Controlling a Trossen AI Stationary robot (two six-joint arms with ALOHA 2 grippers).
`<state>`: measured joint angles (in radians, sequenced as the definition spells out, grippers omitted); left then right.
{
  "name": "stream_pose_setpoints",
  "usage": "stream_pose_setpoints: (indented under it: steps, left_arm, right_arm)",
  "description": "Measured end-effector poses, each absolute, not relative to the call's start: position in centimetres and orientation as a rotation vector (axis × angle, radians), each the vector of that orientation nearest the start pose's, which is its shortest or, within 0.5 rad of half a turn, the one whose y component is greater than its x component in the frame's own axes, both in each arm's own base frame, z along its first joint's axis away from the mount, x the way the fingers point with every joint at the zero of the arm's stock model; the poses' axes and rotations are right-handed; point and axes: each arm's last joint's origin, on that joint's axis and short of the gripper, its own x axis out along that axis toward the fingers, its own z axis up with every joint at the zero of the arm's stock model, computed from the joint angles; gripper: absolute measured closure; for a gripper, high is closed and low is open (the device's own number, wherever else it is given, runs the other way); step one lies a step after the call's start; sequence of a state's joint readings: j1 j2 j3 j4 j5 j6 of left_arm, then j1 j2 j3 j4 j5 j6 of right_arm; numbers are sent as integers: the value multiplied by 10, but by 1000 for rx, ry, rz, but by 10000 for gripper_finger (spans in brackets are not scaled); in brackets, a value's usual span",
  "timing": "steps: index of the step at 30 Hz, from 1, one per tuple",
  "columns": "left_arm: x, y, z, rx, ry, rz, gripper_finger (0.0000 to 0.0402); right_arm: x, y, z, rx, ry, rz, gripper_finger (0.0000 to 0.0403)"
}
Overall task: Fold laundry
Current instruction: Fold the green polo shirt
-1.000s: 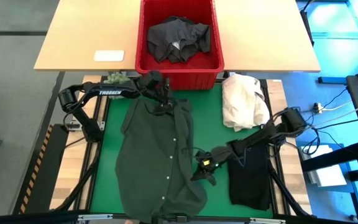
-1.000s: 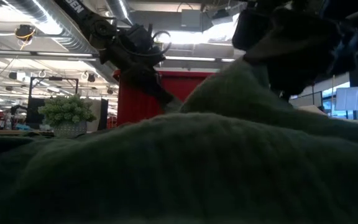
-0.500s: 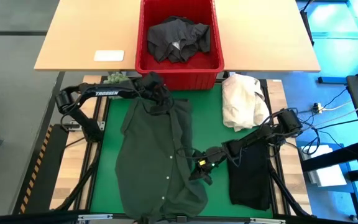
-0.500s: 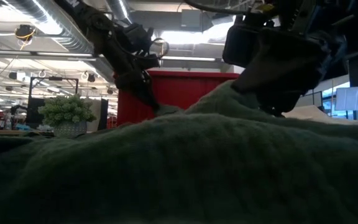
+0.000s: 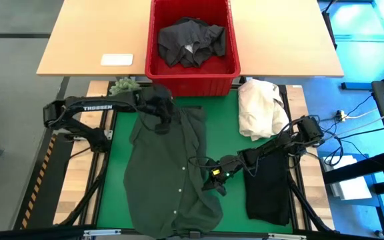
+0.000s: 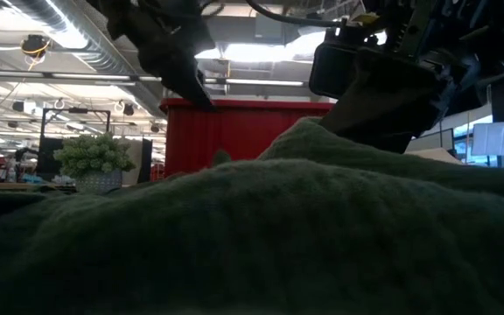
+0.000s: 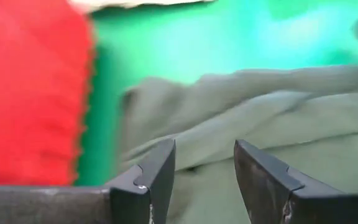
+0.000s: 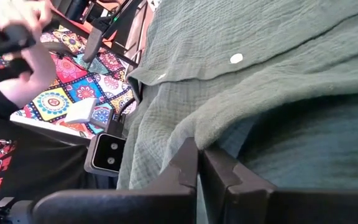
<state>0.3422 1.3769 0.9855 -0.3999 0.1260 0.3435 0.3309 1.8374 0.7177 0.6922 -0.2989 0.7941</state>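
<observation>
Green matting (image 5: 229,127) covers the table between the two arms, with a pale wooden top (image 5: 92,33) beyond it. Spread lengthwise over the mat lies a dark green shirt (image 5: 169,173), buttons showing down its middle, its collar end just in front of the red basket (image 5: 192,72). In the low view the shirt (image 6: 234,236) fills the foreground as a rumpled mound with the basket's red wall (image 6: 243,131) behind it.

At the shirt's right edge, the right hand (image 5: 215,181) is clenched on a fold of the green cloth; the right wrist view shows its dark fingers (image 8: 185,168) pressed together with the fabric bunched between them. The left hand (image 5: 160,119) hovers over the collar end, released: in the left wrist view its fingers (image 7: 160,171) stand apart with nothing between them, the shirt (image 7: 260,118) below.

To the right of the shirt, a black garment (image 5: 269,193) lies flat on the mat under the right arm. A dark grey garment (image 5: 192,41) sits crumpled inside the basket. Just right of the basket rests a cream-white cloth heap (image 5: 262,107). A small green plant (image 5: 123,85) stands at the basket's left, and a white flat object (image 5: 117,59) lies on the wooden top. A person (image 8: 11,56) shows at the table's front edge in the right wrist view.
</observation>
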Motion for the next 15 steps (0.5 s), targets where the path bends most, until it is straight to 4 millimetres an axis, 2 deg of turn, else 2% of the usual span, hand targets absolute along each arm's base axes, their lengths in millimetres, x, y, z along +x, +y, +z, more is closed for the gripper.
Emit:
stream_pose_setpoints:
  steps: [5, 9, 15]
  left_arm:
    - [288, 50, 249, 135, 785, -60, 245]
    - [306, 14, 243, 132, 712, -144, 246]
    - [316, -28, 233, 173, 694, -162, 248]
  right_arm:
    - [316, 118, 124, 744, 655, 413, 399]
    - [316, 118, 124, 726, 651, 412, 392]
    - [315, 119, 123, 713, 678, 468, 323]
